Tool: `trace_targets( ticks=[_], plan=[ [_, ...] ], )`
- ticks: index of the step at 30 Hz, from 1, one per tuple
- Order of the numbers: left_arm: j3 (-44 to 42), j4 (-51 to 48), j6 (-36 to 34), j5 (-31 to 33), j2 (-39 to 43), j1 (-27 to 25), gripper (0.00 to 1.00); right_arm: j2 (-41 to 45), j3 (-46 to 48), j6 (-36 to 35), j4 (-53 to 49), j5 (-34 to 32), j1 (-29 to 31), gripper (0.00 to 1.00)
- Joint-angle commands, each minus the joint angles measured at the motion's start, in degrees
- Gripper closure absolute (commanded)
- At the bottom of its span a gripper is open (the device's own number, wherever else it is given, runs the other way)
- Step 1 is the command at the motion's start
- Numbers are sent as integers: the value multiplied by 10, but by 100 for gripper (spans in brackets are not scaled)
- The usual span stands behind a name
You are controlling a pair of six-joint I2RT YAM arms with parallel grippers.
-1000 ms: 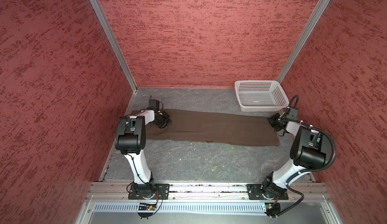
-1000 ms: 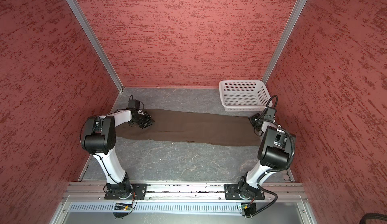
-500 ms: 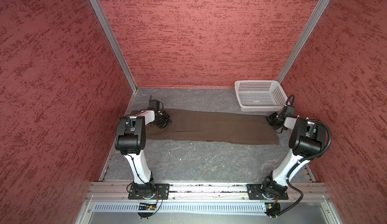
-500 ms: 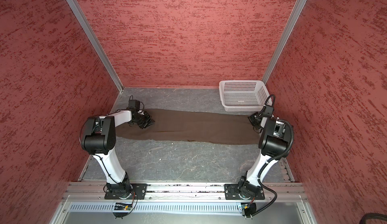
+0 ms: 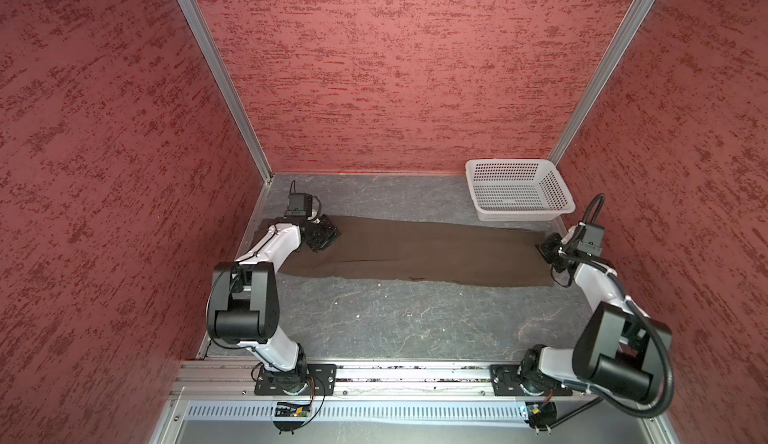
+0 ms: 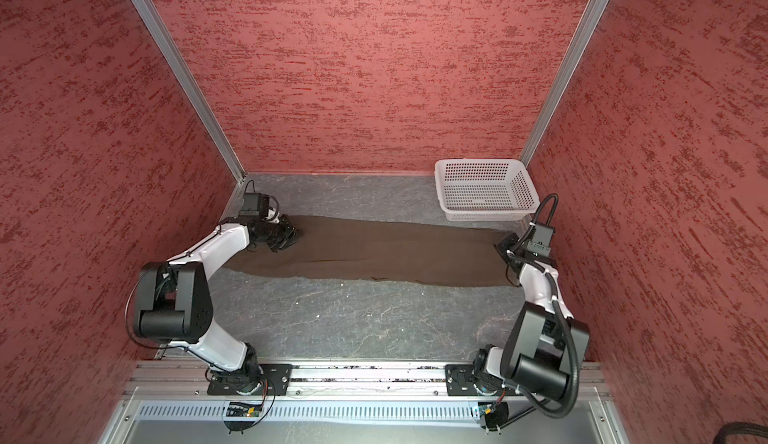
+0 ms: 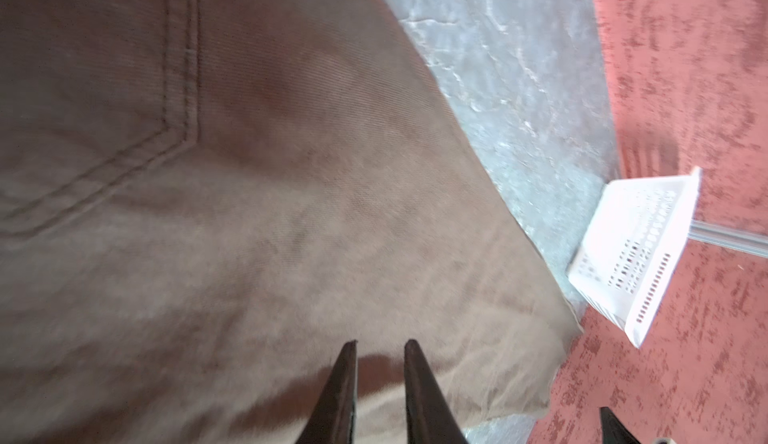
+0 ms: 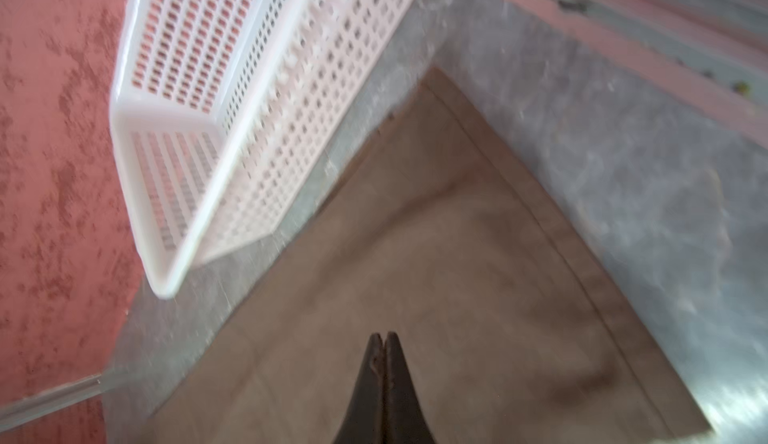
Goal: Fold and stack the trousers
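Left gripper (image 7: pixel 381 344): jaws parted by a narrow slit with nothing pinched between them, tips raised well above the brown cloth beside a stitched pocket seam. In both top views it sits (image 5: pixel 322 236) (image 6: pixel 284 236) over the waist end of the trousers (image 5: pixel 415 251).

Right gripper (image 8: pixel 383 334): fingers pressed together, no cloth visible between them, tips over the leg end near the hem. In both top views it's at (image 5: pixel 546 251) (image 6: pixel 503 249), the far right end of the garment.

Trousers (image 6: pixel 374 255) lie flat and stretched lengthwise across the grey table (image 5: pixel 395 321), waist left and hems right, one gripper at each end. Close-ups of the cloth: (image 7: pixel 249 213) and (image 8: pixel 436 276).

White perforated basket (image 5: pixel 519 213) (image 6: pixel 486 215) is in the back right corner, near the hem end, with a strip of table between them in the right wrist view (image 8: pixel 249 130). It also shows in the left wrist view (image 7: pixel 644 255).

Versus a second ago: trousers in the same spot and shape, both grippers at the same ends. The right arm's elbow had tucked in half a second ago and is now swung back out toward the front rail.
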State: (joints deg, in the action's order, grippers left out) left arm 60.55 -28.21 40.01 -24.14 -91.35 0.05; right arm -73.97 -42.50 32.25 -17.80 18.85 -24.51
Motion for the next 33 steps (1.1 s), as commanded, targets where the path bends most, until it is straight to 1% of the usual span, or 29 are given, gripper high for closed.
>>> trace_targets(
  ticks=[1,3,5,6,8,11,12,14,17,19,23,25,26,28,30,33],
  plan=[
    [-37,-18,-20,0,17,5,78,11,41,-37,-62,6,2,100],
    [-67,-5,-14,-18,33,24,78,3,50,-40,-62,17,0,100],
    [-108,17,-6,-45,50,56,78,-19,51,-38,-61,48,-6,100],
    [-123,25,-5,-55,58,69,77,-30,51,-35,-57,59,-7,98],
    [-152,27,-11,-59,76,98,76,-48,57,-23,-44,79,-17,96],
    [-176,15,-27,-57,88,120,75,-50,74,-9,-28,92,-41,95],
    [-182,12,-31,-57,88,123,75,-45,78,-9,-28,94,-51,96],
    [-197,11,-37,-50,89,126,76,-31,87,-4,-36,100,-96,97],
    [-220,19,-41,-45,87,137,76,-11,108,-6,-40,109,-164,95],
    [-230,18,-43,-43,82,153,77,-13,116,-16,-42,123,-197,95],
    [-248,8,-47,-38,84,182,77,-29,118,-21,-44,159,-230,96],
    [-251,1,-42,-41,100,186,78,-23,113,-24,-47,159,-233,96],
    [-250,0,-38,-49,115,181,78,-15,113,-23,-47,160,-233,94],
    [-237,-10,-29,-42,152,156,78,0,119,-15,-34,175,-233,83],
    [-208,-26,-23,-9,185,103,77,7,124,-11,-18,189,-233,71],
    [-141,-44,-17,58,196,-5,76,6,132,-10,4,210,-229,57]
  ],
)
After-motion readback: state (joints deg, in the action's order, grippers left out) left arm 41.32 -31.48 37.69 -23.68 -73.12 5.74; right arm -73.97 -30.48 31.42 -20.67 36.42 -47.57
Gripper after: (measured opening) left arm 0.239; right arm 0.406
